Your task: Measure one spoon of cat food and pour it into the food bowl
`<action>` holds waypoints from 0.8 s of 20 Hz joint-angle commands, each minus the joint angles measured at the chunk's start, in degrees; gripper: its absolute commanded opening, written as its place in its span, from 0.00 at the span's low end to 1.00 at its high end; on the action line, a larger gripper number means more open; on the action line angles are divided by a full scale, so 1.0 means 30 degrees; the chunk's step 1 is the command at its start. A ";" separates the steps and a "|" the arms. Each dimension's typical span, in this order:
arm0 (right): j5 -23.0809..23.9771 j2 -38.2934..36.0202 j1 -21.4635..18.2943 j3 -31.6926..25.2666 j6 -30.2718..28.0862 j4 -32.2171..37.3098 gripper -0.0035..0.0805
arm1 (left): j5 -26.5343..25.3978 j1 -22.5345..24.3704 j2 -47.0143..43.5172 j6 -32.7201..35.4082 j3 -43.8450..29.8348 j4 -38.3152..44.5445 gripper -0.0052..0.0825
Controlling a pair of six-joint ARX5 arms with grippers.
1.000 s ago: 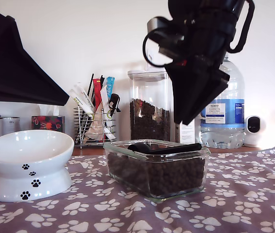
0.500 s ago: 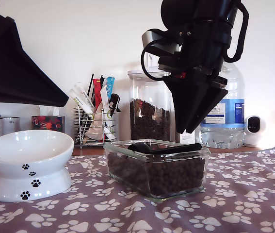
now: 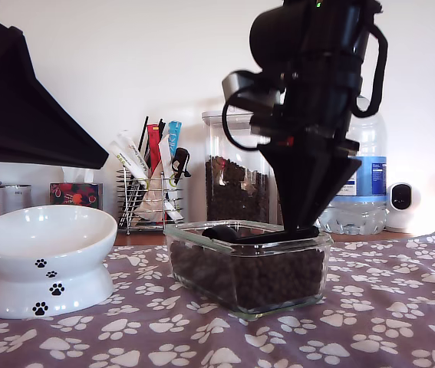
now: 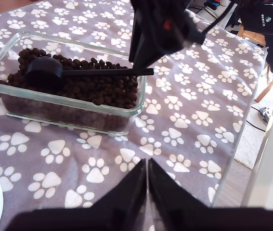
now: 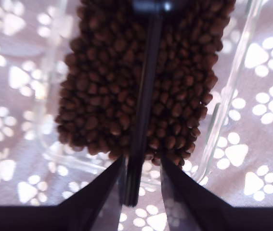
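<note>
our second gripper (image 5: 141, 185) is down at the handle end of the small black plastic measuring spoon (image 3: 257, 234), its jaws a little apart with the thin handle running between the fingertips (image 5: 108, 185); whether they pinch it we cannot tell. the spoon lies across the dark brown cat food kibble (image 4: 83, 84) inside the clear rectangular glass dish (image 3: 248, 264), round bowl toward nine o'clock in the exterior view, handle toward three o'clock. our first gripper (image 4: 147, 180) hangs over the purple paw-print cloth (image 4: 189, 120), jaws pressed together on nothing, apart from the dish. out at nine o'clock of the dish in the exterior view stands the white glossy ceramic food bowl (image 3: 44, 261) on its flared paw-print base. behind the dish, at twelve o'clock, sits a tall clear lidded canister (image 3: 232, 172) of kibble.
</note>
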 commanded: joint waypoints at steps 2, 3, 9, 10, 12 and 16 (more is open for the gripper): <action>0.0080 0.0109 0.0124 0.0124 -0.0051 -0.0066 0.28 | -0.0007 -0.0051 -0.0029 0.0007 -0.0306 0.0153 0.04; 0.0080 0.0109 0.0117 0.0124 -0.0051 -0.0095 0.28 | -0.0007 -0.0051 -0.0029 0.0007 -0.0306 0.0160 0.04; 0.0051 0.0109 0.0211 0.0124 -0.0051 -0.0291 0.26 | -0.0015 -0.0051 -0.0029 0.0015 -0.0306 0.0153 0.04; 0.0036 0.0109 0.0211 0.0124 -0.0051 -0.0379 0.25 | -0.0015 -0.0051 -0.0029 0.0015 -0.0306 0.0153 0.04; -0.0087 0.0109 0.0211 0.0124 -0.0051 -0.0495 0.16 | -0.0015 -0.0051 -0.0029 0.0007 -0.0306 0.0146 0.04; -0.0087 0.0109 0.0211 0.0124 0.0015 -0.0568 0.09 | -0.0007 -0.0051 -0.0029 0.0015 -0.0306 0.0146 0.04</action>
